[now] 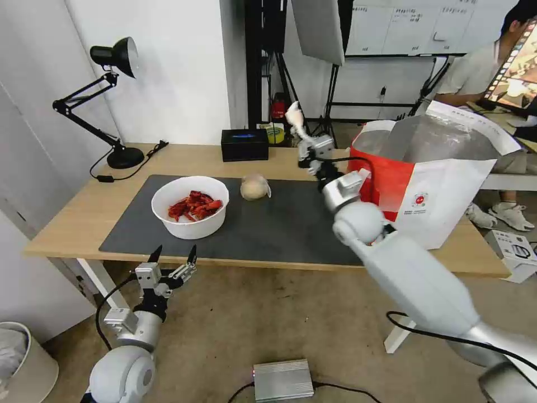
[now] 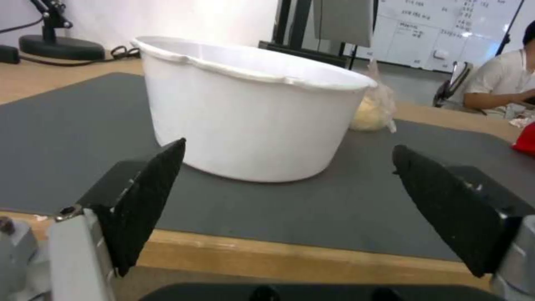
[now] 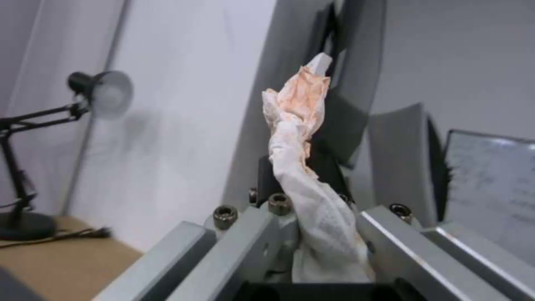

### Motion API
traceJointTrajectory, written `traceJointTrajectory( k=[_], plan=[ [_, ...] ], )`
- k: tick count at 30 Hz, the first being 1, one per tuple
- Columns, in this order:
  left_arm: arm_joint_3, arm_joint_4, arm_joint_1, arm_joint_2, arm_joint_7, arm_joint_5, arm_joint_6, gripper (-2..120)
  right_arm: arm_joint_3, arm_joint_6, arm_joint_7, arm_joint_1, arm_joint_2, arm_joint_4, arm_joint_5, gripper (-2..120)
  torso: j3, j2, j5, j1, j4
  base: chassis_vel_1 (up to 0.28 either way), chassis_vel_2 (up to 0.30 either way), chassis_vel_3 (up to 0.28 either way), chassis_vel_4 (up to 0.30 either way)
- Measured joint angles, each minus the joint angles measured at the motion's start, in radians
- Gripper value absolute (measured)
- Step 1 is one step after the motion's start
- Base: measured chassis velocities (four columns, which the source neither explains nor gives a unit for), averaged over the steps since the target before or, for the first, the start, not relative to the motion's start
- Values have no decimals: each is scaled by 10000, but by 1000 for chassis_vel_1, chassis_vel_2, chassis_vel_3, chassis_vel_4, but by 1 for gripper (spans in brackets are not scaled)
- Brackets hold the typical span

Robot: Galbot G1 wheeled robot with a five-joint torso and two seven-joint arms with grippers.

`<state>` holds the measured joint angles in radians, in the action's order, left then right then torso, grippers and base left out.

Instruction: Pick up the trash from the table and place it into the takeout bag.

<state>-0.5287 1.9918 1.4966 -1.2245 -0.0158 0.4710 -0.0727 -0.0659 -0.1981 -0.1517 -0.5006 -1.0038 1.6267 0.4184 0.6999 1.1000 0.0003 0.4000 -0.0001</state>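
My right gripper is raised over the back of the table, just left of the takeout bag, and is shut on a crumpled white tissue stained orange. The bag stands open at the table's right end, its foil lining showing. A white bowl of red shells and a plastic-wrapped beige lump rest on the dark grey mat. My left gripper hangs open just above the table's front edge, facing the bowl from a short distance, with the lump behind it.
A black rectangular box sits at the table's back edge. A black desk lamp stands at the back left with its cable on the wood. A silver box lies on the floor in front.
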Motion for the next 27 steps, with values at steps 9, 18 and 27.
traceJointTrajectory(
  k=[9, 18, 27],
  plan=[
    [178, -18, -20, -42, -6, -157, 7, 100, 1793, -500, 264, -1256, 928, 1293, -381, 0, -1, 0, -1, 0, 0, 0, 0, 0, 0],
    [305, -25, 25, -104, -5, -312, 6, 100, 4205, -549, 158, -3144, 1483, 2290, -112, 0, -1, 0, 1, -1, -1, 0, 0, 0, 0],
    [518, 3, -27, -104, 12, -333, -16, 100, 5862, 1875, -938, -3648, 2985, 2906, 1949, 0, -1, 0, 0, -1, 0, 0, 0, 0, 0]
  ],
)
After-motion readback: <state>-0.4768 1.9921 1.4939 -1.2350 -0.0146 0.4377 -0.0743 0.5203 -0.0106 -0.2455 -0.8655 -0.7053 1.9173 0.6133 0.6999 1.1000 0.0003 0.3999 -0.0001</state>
